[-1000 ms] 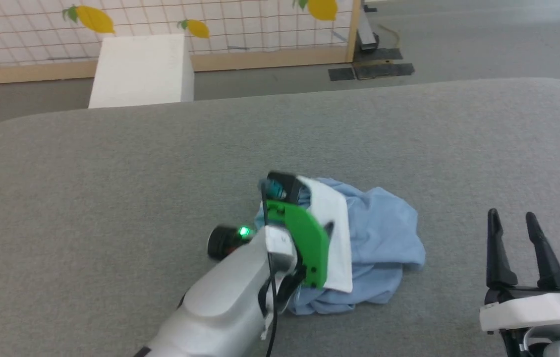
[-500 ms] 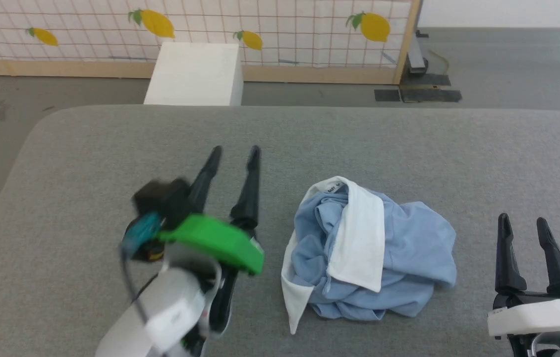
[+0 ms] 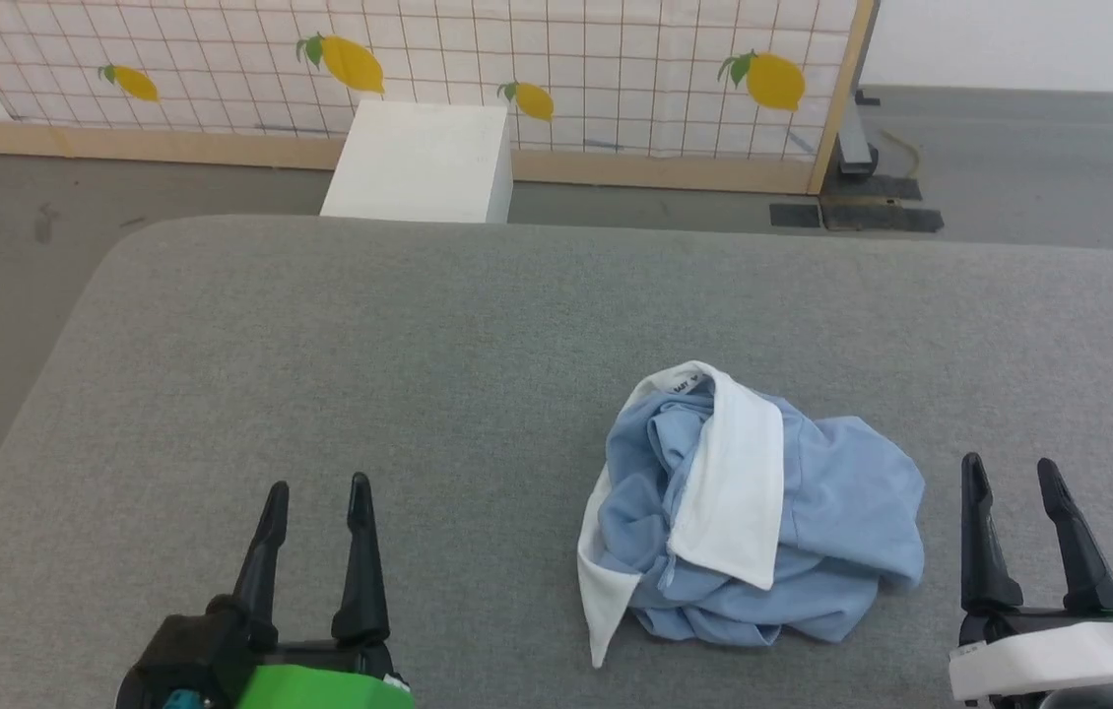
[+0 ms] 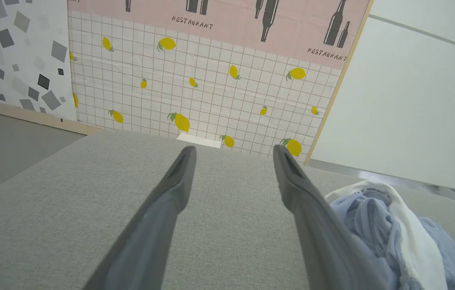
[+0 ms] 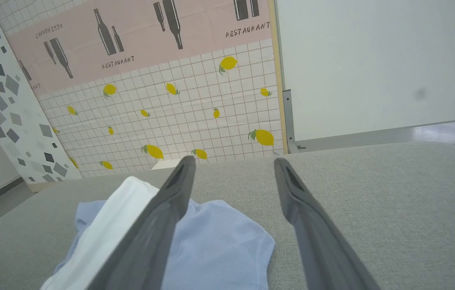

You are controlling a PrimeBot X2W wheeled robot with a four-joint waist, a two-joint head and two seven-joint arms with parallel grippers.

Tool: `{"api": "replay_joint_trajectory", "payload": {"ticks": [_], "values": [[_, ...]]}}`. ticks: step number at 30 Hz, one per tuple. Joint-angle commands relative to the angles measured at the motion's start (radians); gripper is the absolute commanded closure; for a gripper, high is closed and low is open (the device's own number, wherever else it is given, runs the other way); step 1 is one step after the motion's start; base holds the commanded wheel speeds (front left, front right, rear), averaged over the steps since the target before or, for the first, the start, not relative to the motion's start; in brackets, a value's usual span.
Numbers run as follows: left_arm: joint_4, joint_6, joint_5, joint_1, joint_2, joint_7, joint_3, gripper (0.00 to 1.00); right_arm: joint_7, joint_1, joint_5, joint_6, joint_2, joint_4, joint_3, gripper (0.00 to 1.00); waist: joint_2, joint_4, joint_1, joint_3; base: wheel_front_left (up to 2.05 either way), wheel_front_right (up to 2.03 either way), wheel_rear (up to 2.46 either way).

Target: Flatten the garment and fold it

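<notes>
1. The left gripper [image 3: 317, 484] is seen at 7 o'clock of the head view. Its jaws are spread and empty, and its fingers are pointed to 12 o'clock over the table [image 3: 369, 345].
2. The right gripper [image 3: 1010, 463] is held at 4 o'clock, likewise spread, with nothing between its fingers.
3. The garment [image 3: 842, 512] is found between them, at 3 o'clock of the left gripper and 9 o'clock of the right. It is nearer the right and is touched by neither. It is crumpled in a heap, with the white collar [image 3: 729, 492] thrown across the top.
4. The step in hand is judged to be the start of flattening, since no fold has been made.
5. Next, two edges of the heap are to be pinched, one per gripper, and drawn apart toward 9 and 3 o'clock. Hem and shoulders cannot be told apart in the heap.
6. Beyond the table, at 12 o'clock, a white box [image 3: 419, 162] and a lemon-print screen [image 3: 616, 59] are seen.
</notes>
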Motion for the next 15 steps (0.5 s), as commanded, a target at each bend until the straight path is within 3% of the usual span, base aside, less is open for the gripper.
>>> {"api": "replay_joint_trajectory", "payload": {"ticks": [1, 6, 13, 15], "values": [[-0.008, -0.019, 0.016, 0.010, -0.019, -0.004, 0.020, 0.00, -0.006, 0.012, 0.000, -0.002, 0.000, -0.002, 0.000, 0.00, -0.0001, 0.002, 0.0000, -0.004, 0.00, 0.00, 0.00], [-0.006, -0.092, 0.063, 0.011, -0.062, -0.004, 0.076, 0.00, -0.006, -0.001, -0.013, -0.002, 0.000, -0.025, -0.017, 0.00, -0.0001, 0.009, 0.0000, 0.001, 0.00, 0.00, 0.00], [-0.002, -0.134, 0.092, -0.012, -0.080, -0.004, 0.086, 0.00, 0.003, -0.072, -0.040, -0.002, 0.000, -0.007, -0.031, 0.00, -0.0001, 0.022, 0.0000, 0.034, 0.00, 0.00, 0.00], [0.002, -0.139, 0.095, -0.017, -0.082, -0.004, 0.079, 0.00, 0.071, -0.110, -0.053, -0.002, -0.003, 0.013, -0.018, 0.00, -0.0001, 0.025, 0.0000, 0.045, 0.00, 0.00, 0.00]]}}
